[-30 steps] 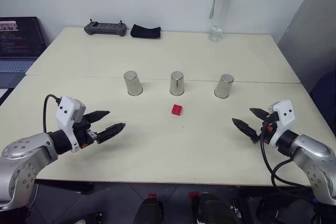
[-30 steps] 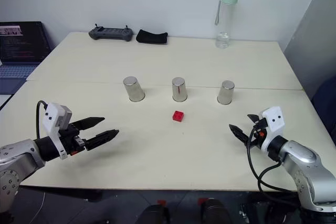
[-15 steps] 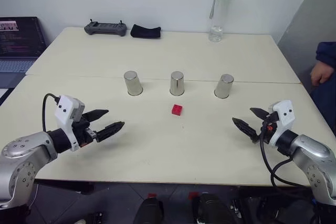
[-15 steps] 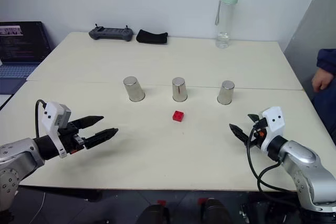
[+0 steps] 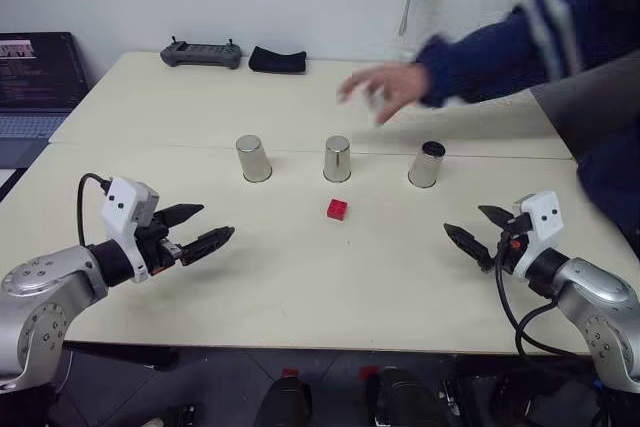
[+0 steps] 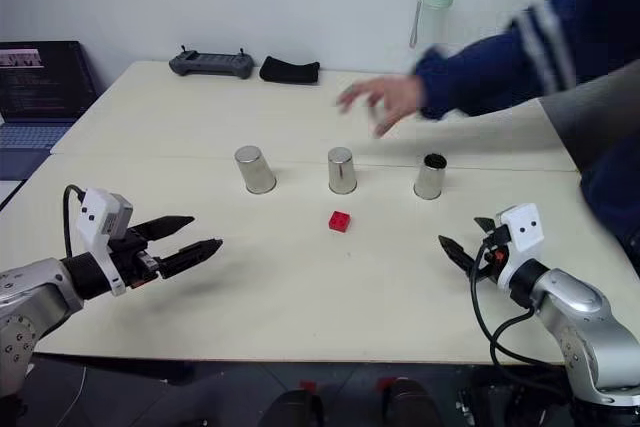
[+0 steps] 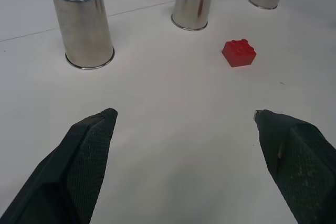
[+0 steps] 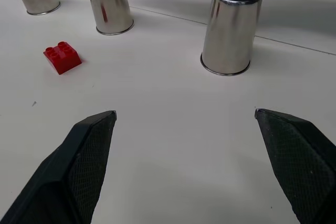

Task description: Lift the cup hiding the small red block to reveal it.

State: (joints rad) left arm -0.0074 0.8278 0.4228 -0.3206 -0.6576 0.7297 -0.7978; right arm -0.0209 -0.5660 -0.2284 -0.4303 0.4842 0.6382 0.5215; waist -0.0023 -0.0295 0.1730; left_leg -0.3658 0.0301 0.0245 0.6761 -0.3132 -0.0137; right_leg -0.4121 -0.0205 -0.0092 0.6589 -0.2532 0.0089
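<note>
The small red block (image 5: 337, 209) is lying uncovered on the worktop (image 5: 300, 277), just before the middle cup (image 5: 337, 159). Both end effectors, left (image 5: 197, 229) and right (image 5: 478, 232), are hovering open, holding nothing.

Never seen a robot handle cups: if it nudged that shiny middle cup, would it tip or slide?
The middle cup looks like thin polished steel, so probably light and slippery. Standing upside down on its wider rim on the smooth table, it would likely slide first; a high push might topple it.
</note>
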